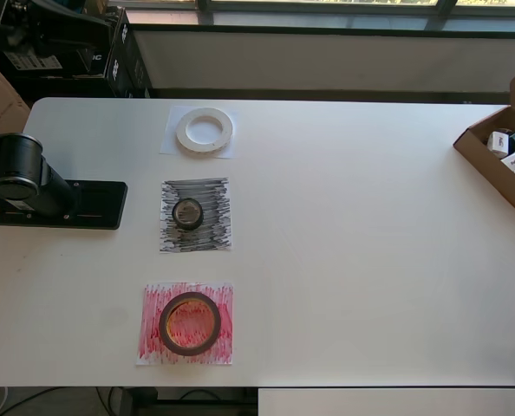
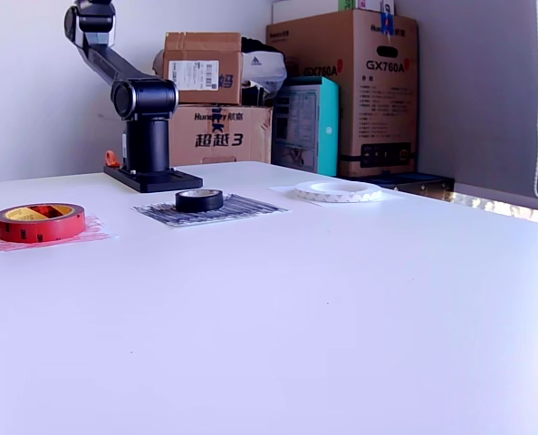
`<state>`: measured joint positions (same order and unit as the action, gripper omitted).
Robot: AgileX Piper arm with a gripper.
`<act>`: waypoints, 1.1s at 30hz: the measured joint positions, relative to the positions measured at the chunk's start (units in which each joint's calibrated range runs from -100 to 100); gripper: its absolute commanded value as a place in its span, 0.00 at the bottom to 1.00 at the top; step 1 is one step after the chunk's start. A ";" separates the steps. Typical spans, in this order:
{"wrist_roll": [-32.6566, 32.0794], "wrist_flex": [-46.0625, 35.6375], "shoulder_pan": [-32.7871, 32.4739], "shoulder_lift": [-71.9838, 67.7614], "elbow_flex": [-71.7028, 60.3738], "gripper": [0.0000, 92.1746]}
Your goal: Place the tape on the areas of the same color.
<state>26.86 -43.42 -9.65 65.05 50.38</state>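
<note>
The large red-brown tape roll (image 2: 39,222) lies flat on the red-scribbled paper sheet (image 1: 186,323). The small black roll (image 1: 187,212) sits on the black-scribbled sheet (image 1: 196,215); the wide white ring (image 1: 205,130) sits on the plain white sheet (image 1: 172,140). The black arm (image 2: 140,100) is folded upward over its base; its gripper is near the top left of the overhead view.

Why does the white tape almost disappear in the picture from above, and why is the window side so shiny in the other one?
In the overhead view, the white ring lies on a white sheet on a white table, so only faint shadows outline it. In the exterior view, daylight glares along that view's right edge, brightening the tabletop there.
</note>
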 measured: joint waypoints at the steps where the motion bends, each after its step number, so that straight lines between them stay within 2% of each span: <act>1: 0.62 0.00 -0.57 1.04 0.44 0.00; 7: 6.34 1.36 -2.49 9.03 6.42 0.00; 12: 9.28 7.60 -3.28 18.14 15.77 0.00; 16: 9.79 15.45 -2.55 25.29 23.33 0.00; 23: 9.79 23.55 0.60 33.65 32.96 0.00; 33: 10.10 24.81 -0.76 34.72 42.07 0.00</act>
<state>36.96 -18.62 -10.41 99.77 92.45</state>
